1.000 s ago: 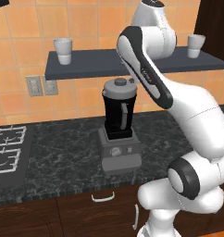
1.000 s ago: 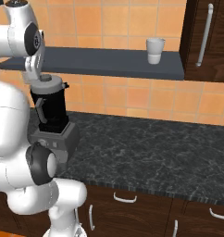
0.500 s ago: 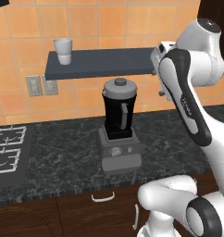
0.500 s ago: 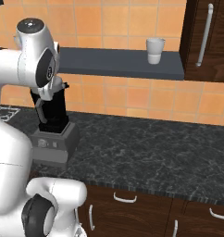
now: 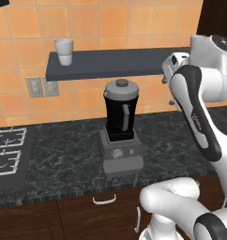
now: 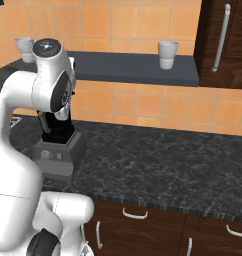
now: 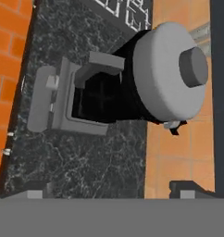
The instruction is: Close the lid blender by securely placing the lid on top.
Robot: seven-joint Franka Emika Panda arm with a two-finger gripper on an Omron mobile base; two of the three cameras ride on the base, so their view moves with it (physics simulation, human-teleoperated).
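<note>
The grey lid point(image 5: 121, 88) sits flat on top of the black blender point(image 5: 120, 117), whose boxy grey base stands on the dark counter point(image 5: 64, 159). My gripper point(image 5: 168, 91) hangs to the right of the jar at about lid height, apart from it. In the hand view the lid point(image 7: 167, 69) and its knob face me, the blender point(image 7: 100, 95) lies sideways, and my gripper point(image 7: 112, 187) is open and empty. From the right base view my arm hides the lid, while the blender point(image 6: 58, 150) shows below it.
A dark wall shelf point(image 5: 110, 63) runs just above and behind the blender, with white cups point(image 5: 64, 50) point(image 6: 167, 54) on it. A stove point(image 5: 7, 150) lies at the counter's left end. A dark cabinet point(image 6: 223, 40) hangs at the right.
My arm has swung away from above the blender to its right side and the hand has drawn back. The lid stays on the jar.
</note>
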